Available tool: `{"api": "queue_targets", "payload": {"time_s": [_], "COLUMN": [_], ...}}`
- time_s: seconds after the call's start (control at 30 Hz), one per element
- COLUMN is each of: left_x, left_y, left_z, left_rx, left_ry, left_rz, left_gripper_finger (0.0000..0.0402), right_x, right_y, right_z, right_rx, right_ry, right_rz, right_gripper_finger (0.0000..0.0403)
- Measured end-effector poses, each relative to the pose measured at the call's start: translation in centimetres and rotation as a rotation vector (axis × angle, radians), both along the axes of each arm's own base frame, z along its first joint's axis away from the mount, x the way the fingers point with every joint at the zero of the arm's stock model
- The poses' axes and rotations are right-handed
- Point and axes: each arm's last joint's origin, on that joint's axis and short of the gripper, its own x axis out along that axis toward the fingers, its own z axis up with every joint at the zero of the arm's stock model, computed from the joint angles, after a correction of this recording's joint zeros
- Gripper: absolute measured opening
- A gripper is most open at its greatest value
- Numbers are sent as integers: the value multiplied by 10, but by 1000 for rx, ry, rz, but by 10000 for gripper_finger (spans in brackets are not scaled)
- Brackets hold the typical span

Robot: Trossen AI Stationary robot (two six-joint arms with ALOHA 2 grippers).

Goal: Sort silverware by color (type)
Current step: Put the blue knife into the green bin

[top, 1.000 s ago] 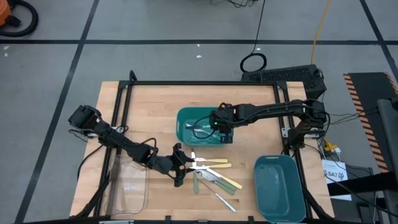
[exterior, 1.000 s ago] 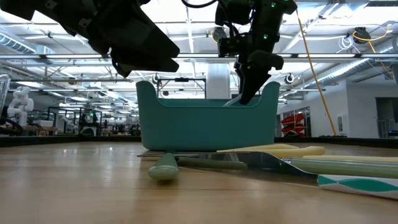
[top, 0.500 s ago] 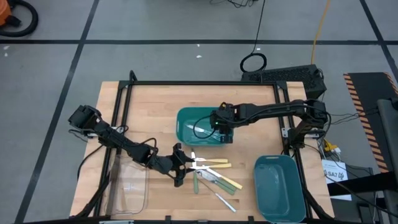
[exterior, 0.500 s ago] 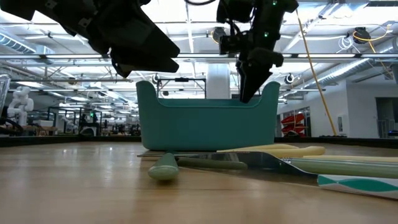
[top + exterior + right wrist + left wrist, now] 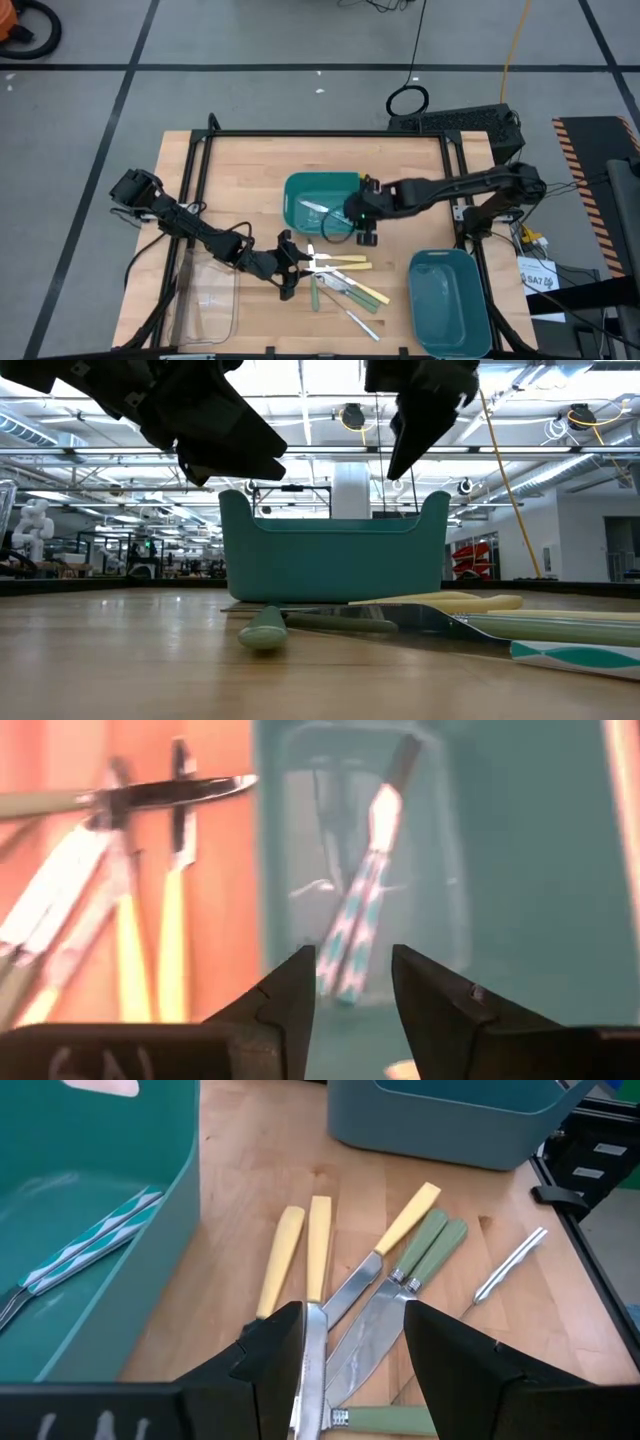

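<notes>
Several silverware pieces lie flat in a loose pile on the wood table: yellow-handled knives, green-handled knives and a piece with a teal-and-white patterned handle. My left gripper hovers open at the pile's left end, its fingers on either side of the knife blades. Two pieces with teal-and-white patterned handles lie on the floor of the middle teal bin. My right gripper is open and holds nothing, raised above that bin's near right rim.
A second teal bin stands at the table's near right corner. A clear container sits at the near left. A black frame runs around the table's edges. Bare wood lies between the pile and the right bin.
My right gripper has risen out of the middle teal bin and swung toward the table's near right, over the bin's rim. The patterned piece stays lying in the bin.
</notes>
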Motion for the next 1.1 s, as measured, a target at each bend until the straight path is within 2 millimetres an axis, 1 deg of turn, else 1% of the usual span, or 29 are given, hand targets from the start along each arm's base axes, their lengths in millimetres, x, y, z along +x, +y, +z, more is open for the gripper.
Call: {"api": "queue_targets", "payload": {"time_s": [0.2, 0.33, 0.53, 0.63, 0.8, 0.9, 1.1], "left_x": [-1, -2, -5, -8, -16, -21, -33], "left_y": [-2, -5, -11, -16, -28, -37, -53], "left_z": [0, 0, 0, 0, 1, 1, 1], "left_rx": [-11, -19, -28, -35, -50, -60, -60], "left_ry": [0, 0, -3, -9, -20, -29, -52], "left_rz": [-1, -6, -10, 0, 9, 12, 29], "left_gripper_finger": [184, 184, 184, 184, 184, 184, 184], "right_x": [-4, -11, -22, -28, -38, -44, -53], "right_y": [39, 67, 103, 121, 150, 168, 204], "right_z": [1, 2, 3, 4, -3, -11, -26], "right_rx": [-2, 22, 10, 48, 77, 119, 199], "right_ry": [-44, -55, -114, -138, -171, -163, -176], "right_rz": [40, 87, 114, 128, 89, 69, 87], "right_gripper_finger": [124, 123, 123, 123, 123, 123, 123]}}
